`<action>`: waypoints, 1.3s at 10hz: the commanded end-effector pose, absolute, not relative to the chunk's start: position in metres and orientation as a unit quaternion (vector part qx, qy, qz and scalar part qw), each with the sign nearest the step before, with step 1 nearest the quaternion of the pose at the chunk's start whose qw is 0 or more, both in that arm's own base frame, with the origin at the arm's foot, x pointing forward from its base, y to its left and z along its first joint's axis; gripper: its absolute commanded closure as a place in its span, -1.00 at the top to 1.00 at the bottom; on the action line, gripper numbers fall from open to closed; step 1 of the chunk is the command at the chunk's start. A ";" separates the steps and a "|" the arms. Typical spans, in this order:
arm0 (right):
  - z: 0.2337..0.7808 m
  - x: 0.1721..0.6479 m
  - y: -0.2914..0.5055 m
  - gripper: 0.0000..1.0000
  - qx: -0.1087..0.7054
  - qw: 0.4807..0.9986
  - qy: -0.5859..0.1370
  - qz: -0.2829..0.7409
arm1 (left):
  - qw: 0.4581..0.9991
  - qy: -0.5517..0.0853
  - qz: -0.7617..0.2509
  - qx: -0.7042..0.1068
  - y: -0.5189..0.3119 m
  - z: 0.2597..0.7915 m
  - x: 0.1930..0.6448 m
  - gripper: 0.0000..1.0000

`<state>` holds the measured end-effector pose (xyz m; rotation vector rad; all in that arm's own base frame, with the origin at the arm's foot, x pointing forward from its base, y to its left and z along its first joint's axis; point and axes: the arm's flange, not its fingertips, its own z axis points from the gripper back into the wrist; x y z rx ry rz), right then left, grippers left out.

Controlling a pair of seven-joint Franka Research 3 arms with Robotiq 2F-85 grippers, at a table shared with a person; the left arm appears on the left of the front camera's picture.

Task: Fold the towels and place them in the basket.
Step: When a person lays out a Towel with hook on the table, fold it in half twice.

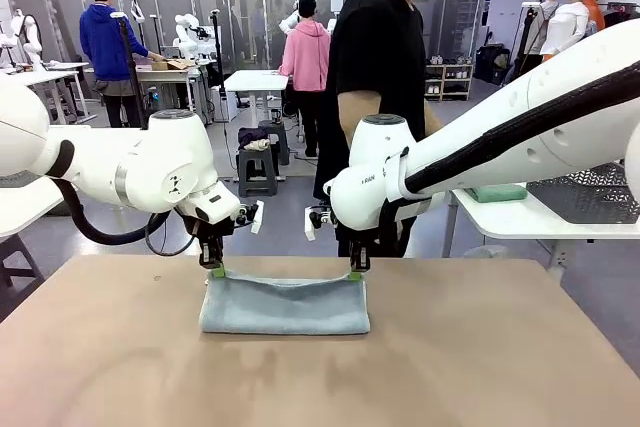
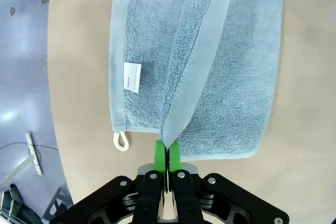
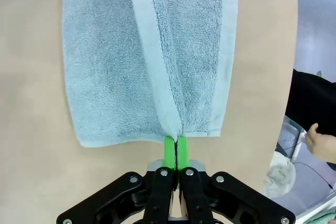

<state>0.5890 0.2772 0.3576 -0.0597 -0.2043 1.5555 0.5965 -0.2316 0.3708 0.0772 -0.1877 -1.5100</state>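
The worktop [image 1: 480, 347] carries one grey-blue towel [image 1: 285, 305], mid-fold. The basket [image 1: 590, 197] sits well off to the towel's right. Your left hand [image 1: 217, 272] and right hand [image 1: 354, 274] are each clenched on the towel's pale edge, one at each end, lifting it above the rest. Next, I judge, you carry both ends level across the towel, then release.

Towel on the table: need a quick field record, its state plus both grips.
towel: pale grey-blue, lying on the table, far edge pinched up at both corners
left gripper: fingers shut on the towel corner near the label and loop
right gripper: fingers shut on the other far corner
fold: not yet finished
person: standing at the far side, hands off the towel
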 end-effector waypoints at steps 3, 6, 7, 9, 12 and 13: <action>0.350 0.602 0.276 -0.97 -0.044 0.728 -0.091 0.678 | 0.725 -0.098 -0.681 0.043 -0.236 0.364 0.622 -0.94; 0.348 0.607 0.271 -0.97 -0.048 0.738 -0.097 0.666 | 0.728 -0.099 -0.676 0.048 -0.235 0.361 0.632 -0.94; 0.348 0.610 0.270 -0.97 -0.050 0.742 -0.101 0.661 | 0.732 -0.099 -0.672 0.057 -0.234 0.359 0.635 -0.94; 0.349 0.612 0.266 -0.97 -0.049 0.746 -0.106 0.656 | 0.739 -0.095 -0.664 0.070 -0.231 0.356 0.639 -0.94; 0.347 0.614 0.265 -0.97 -0.048 0.747 -0.106 0.655 | 0.743 -0.097 -0.659 0.068 -0.230 0.353 0.640 -0.94; 0.347 0.614 0.266 -0.62 -0.048 0.747 -0.108 0.655 | 0.740 -0.099 -0.662 0.064 -0.230 0.352 0.639 -0.55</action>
